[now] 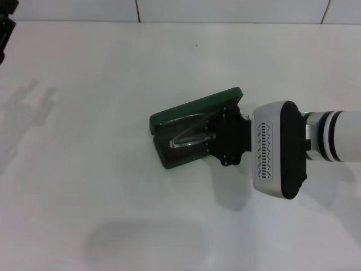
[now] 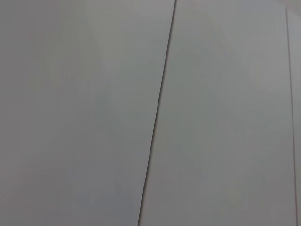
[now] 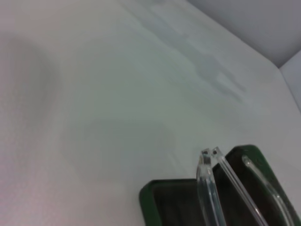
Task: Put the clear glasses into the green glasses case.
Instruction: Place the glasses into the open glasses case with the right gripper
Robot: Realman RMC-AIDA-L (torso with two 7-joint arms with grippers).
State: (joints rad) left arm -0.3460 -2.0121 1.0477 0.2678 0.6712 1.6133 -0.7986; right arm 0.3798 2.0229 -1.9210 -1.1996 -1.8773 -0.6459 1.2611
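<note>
The green glasses case (image 1: 194,110) lies open in the middle of the white table, its lid raised on the far side. The clear glasses (image 1: 189,141) hang tilted over the case's dark tray, one end low inside it. My right gripper (image 1: 217,141) reaches in from the right and holds the other end. In the right wrist view the clear glasses (image 3: 211,188) show their folded temple arms sticking up over the rim of the green glasses case (image 3: 150,202). My left gripper (image 1: 4,31) is moving at the far left edge, only partly in view.
The white table (image 1: 101,186) spreads flat all around the case. A tiled wall (image 1: 225,8) runs along its far edge. The left wrist view shows only pale panels with a dark seam (image 2: 157,122).
</note>
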